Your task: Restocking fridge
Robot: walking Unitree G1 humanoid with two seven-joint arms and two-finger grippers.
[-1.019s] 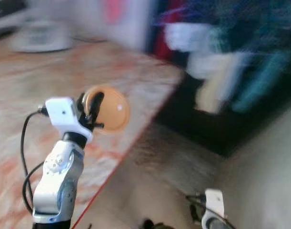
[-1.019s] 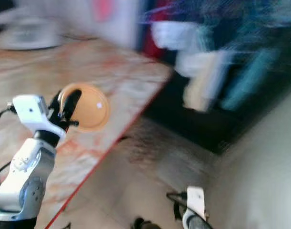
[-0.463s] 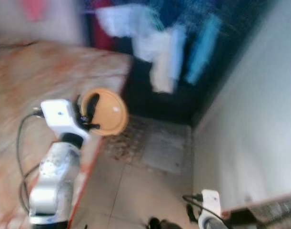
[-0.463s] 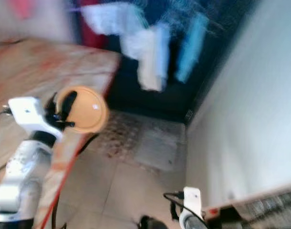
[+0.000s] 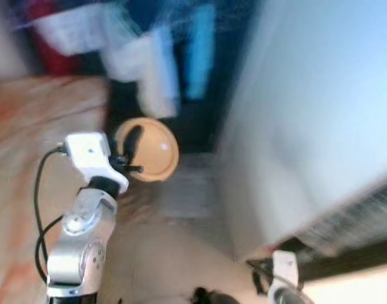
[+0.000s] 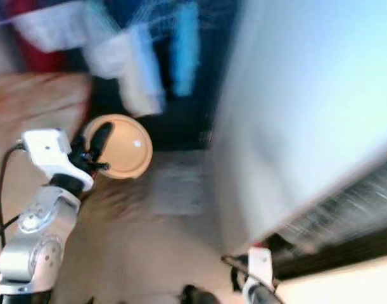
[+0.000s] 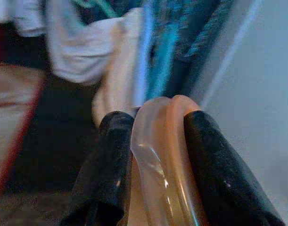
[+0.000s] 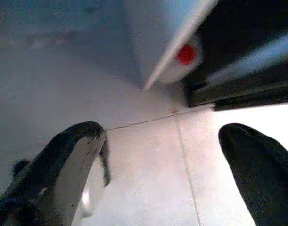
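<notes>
A blurred view from the robot's head, looking down at a pale tiled floor [image 5: 180,253]. In the left half of the frame the left arm rises from the lower edge, and the left gripper [image 5: 131,147] is clamped on an orange-lidded round container [image 5: 149,150], held up on its edge at centre left. The left wrist view confirms the grasp: two black fingers [image 7: 111,165] press on either side of the container's rim, which has an orange lid on a clear body.

Behind the container, in the upper left of the frame, hang blurred cloths in white, blue and teal [image 5: 161,57] against a dark recess. A reddish marbled surface [image 5: 28,126] runs down the left edge. A broad, pale, slanted panel [image 5: 307,114], possibly the fridge's door or side, takes up the right half.

At the lower right edge the right gripper [image 8: 162,155] hangs low over the floor tiles, its fingers spread wide and holding nothing. A white object with a red spot [image 8: 184,56] sits at the base of the pale panel.

As a judgement of progress: the container is picked up and in transit, not yet in the fridge. No fridge interior or shelf can be made out, so reaching it, opening it if needed, and placing the container all appear to remain.
</notes>
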